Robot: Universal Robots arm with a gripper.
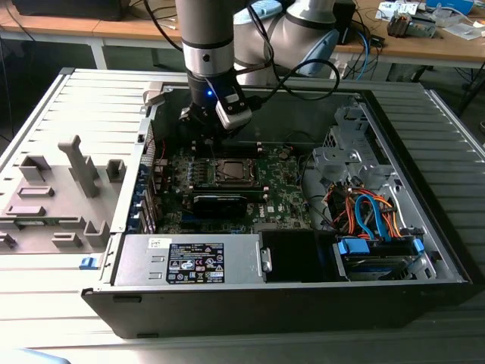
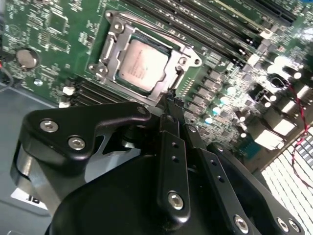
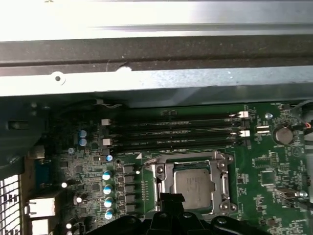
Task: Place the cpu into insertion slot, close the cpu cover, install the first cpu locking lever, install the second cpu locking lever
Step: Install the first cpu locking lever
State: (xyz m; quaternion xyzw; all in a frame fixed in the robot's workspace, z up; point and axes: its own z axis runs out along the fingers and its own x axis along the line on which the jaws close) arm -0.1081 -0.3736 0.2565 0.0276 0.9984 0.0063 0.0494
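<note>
Small flat square silvery-grey cpu (image 2: 142, 66) lies flat, face up, seated in square metal-rimmed insertion slot (image 3: 166, 183) on green circuit board (image 3: 264, 166). Thin silvery cpu cover (image 2: 178, 51) frames chip, closed. Black gripper (image 2: 172, 100) at socket edge, fingers drawn together, nothing between them.

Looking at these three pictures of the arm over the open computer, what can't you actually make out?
- The cpu sits in the insertion slot under the cpu cover; whether the locking levers are latched is too fine to tell in both wrist views.
- The gripper: what its tips touch at the cover's edge is unclear in the second wrist view.
- The slot's near side is hidden by the gripper in the first wrist view.
</note>
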